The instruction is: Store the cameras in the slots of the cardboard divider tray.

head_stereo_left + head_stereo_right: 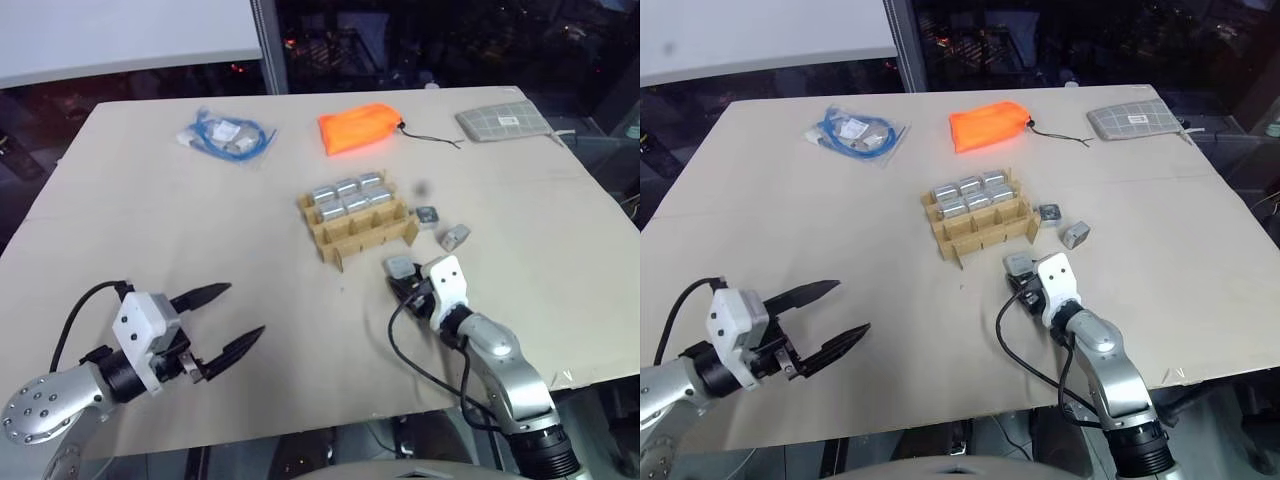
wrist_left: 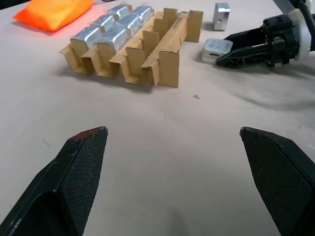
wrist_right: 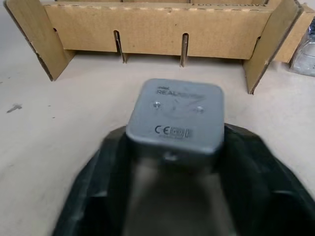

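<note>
While my right gripper (image 1: 403, 272) sits low on the table (image 1: 150, 220) just near of the cardboard divider tray (image 1: 357, 232), its two black fingers are closed against the sides of one camera (image 3: 175, 116), a grey rounded block whose printed face looks up at my wrist camera. That camera lies at the tray's near right corner, just beside the near wall and outside the slots. The tray stands around the middle of the table, and its three far slots and three middle slots each hold a silver camera, six cameras (image 1: 349, 196) in all, while the near row of slots (image 1: 372, 238) is bare cardboard. To the right of the tray two more cameras rest loose on the table: one (image 1: 427, 214) close to the tray's right end and another (image 1: 456, 237) a little further right and nearer to me, the two near each other but apart. My left gripper (image 1: 232, 321) hangs well to the left and near side of the table, away from the tray, its fingers (image 2: 78, 162) spread wide with nothing between them, pointing toward the tray. At the far side of the table lie an orange fabric bag (image 1: 358, 128) beyond the tray, a clear packet of blue cable (image 1: 226, 135) to the far left, and a grey checked pouch (image 1: 503, 122) to the far right.
</note>
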